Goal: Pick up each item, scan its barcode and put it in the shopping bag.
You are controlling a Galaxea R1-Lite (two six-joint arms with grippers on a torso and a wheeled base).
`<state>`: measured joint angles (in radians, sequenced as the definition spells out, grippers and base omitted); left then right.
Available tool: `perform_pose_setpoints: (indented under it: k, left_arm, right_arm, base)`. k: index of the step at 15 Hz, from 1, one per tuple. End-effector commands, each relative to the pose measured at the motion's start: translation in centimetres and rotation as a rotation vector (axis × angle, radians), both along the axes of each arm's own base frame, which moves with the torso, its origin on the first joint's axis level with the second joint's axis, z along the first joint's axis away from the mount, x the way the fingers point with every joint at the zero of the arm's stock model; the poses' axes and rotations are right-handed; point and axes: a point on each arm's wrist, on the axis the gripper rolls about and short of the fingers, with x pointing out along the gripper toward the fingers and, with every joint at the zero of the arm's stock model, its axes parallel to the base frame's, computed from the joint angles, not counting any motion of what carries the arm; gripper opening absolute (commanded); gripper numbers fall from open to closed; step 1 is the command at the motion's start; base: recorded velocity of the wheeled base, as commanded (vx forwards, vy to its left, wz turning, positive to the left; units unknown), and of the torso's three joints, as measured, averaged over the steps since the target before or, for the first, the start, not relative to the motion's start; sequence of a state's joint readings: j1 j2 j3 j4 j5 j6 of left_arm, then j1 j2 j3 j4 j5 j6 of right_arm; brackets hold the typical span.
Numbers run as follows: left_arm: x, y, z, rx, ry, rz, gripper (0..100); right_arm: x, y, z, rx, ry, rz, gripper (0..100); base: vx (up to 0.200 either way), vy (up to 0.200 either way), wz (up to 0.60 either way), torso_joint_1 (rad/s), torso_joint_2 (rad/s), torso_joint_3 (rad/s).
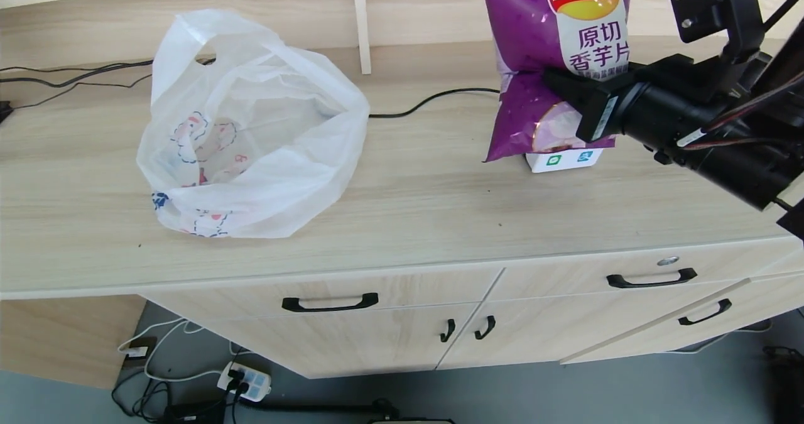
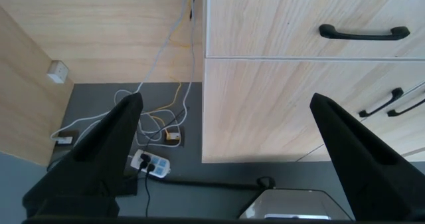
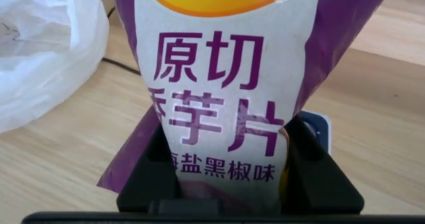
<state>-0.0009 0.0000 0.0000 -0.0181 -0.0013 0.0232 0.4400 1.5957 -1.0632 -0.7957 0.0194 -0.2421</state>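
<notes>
A purple chip bag [image 1: 553, 53] hangs upright over the right part of the counter, pinched across its middle by my right gripper [image 1: 568, 88], which is shut on it. In the right wrist view the chip bag [image 3: 226, 84] stands between the black fingers [image 3: 149, 174]. Just below the bag sits a small white scanner box [image 1: 563, 159] with green and blue squares on its front. A white plastic shopping bag [image 1: 251, 122] lies open on the left part of the counter. My left gripper [image 2: 226, 151] hangs open, low beside the cabinet front, with nothing between its fingers.
A black cable [image 1: 433, 100] runs across the counter from behind the shopping bag toward the chip bag. A vertical shelf divider [image 1: 361, 25] stands at the back. Drawers with black handles [image 1: 330, 303] front the counter. A power strip [image 1: 246, 380] and cords lie on the floor.
</notes>
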Motion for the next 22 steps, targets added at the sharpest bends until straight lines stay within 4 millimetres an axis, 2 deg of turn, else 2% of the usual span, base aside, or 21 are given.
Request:
perform_pose_setpoints:
  k: [1, 3, 8, 11, 13, 14, 15, 16, 22]
  left_arm:
    - [0.0, 0.0, 0.0, 0.0, 0.001, -0.001, 100]
    - [0.0, 0.0, 0.0, 0.0, 0.001, -0.001, 100]
    - [0.0, 0.0, 0.0, 0.0, 0.001, -0.001, 100]
    - [0.0, 0.0, 0.0, 0.0, 0.001, -0.001, 100]
    - [0.0, 0.0, 0.0, 0.0, 0.001, -0.001, 100]
    - [0.0, 0.0, 0.0, 0.0, 0.001, -0.001, 100]
    - [0.0, 0.0, 0.0, 0.0, 0.001, -0.001, 100]
    - [0.0, 0.0, 0.0, 0.0, 0.0, -0.001, 100]
    - [0.0, 0.0, 0.1, 0.001, -0.003, -0.001, 100]
  right_arm:
    - [-0.3, -0.1, 0.8, 0.011, -0.028, 0.0, 0]
    - [-0.4, -0.2, 1.5, 0.022, -0.046, 0.004, 0]
    - [-0.8, 0.1, 5.4, 0.061, -0.096, 0.024, 0]
    - [0.0, 0.8, 5.4, 0.046, -0.065, 0.036, 0]
    - [0.7, 1.7, 6.6, 0.093, -0.087, 0.065, 0]
    - [0.9, 2.1, 6.5, 0.108, -0.077, 0.082, 0]
    - [1.4, 3.6, 5.5, 0.146, -0.019, 0.143, 0]
    - [2.1, 4.2, 4.6, 0.153, 0.014, 0.152, 0]
    - [5.7, 6.4, 0.6, 0.164, 0.022, 0.157, 0]
  base:
    - [0.0, 0.0, 0.6, 0.002, 0.0, 0.002]
    - [0.0, 0.0, 0.6, 0.002, 0.0, 0.002]
    - [0.0, 0.0, 0.6, 0.005, 0.0, 0.006]
    - [0.0, 0.0, 0.6, 0.001, 0.0, 0.002]
    - [0.0, 0.0, 0.3, 0.001, 0.0, -0.001]
    - [0.0, 0.0, 0.0, 0.0, 0.0, 0.0]
    - [0.0, 0.0, 0.0, 0.0, 0.0, 0.0]
    - [0.0, 0.0, 0.0, 0.0, 0.0, 0.0]
    - [0.0, 0.0, 0.0, 0.0, 0.0, 0.0]
